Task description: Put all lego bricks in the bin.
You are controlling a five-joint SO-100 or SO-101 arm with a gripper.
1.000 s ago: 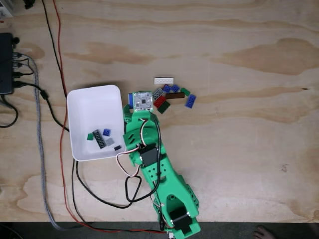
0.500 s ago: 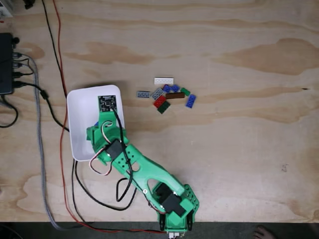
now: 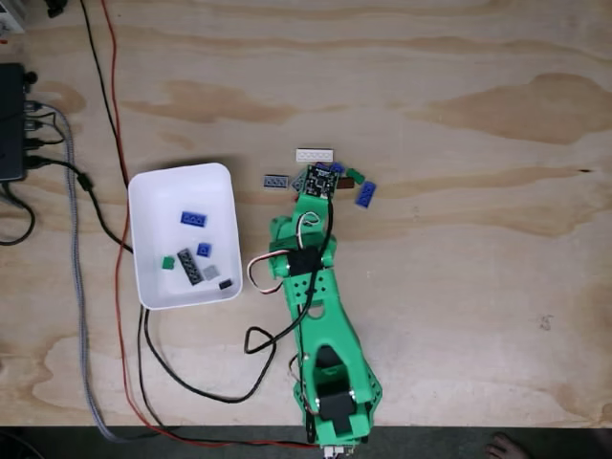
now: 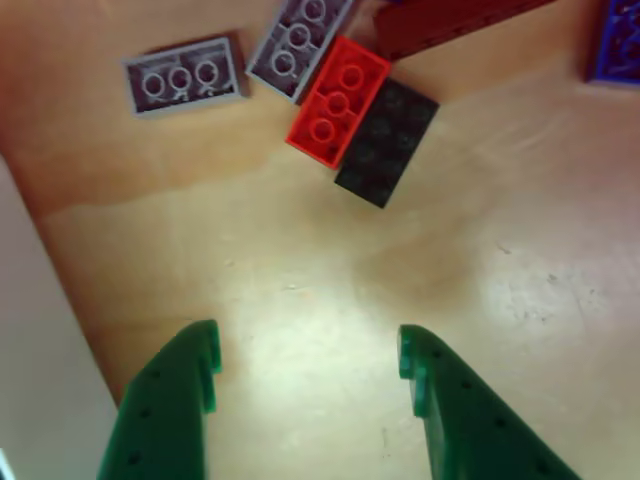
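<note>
Fixed view: the green arm (image 3: 320, 316) reaches over the cluster of lego bricks (image 3: 335, 180) lying on the desk (image 3: 459, 268) just right of the bin (image 3: 153, 191), which holds several bricks including a blue one (image 3: 193, 218). A grey plate (image 3: 276, 180) lies apart, between bin and cluster. The arm's head hides part of the cluster, so the count of loose bricks cannot be confirmed. Other view: the fingers (image 4: 310, 375) stand apart and empty above bare desk, with the red brick (image 4: 338, 100) touching a black brick (image 4: 386, 128) and a second grey plate (image 4: 298, 38). Risk, as judged: closing on the red brick may catch or shove its touching neighbours, scattering them or lifting a loosely pinched pair that drops short of the bin.
</note>
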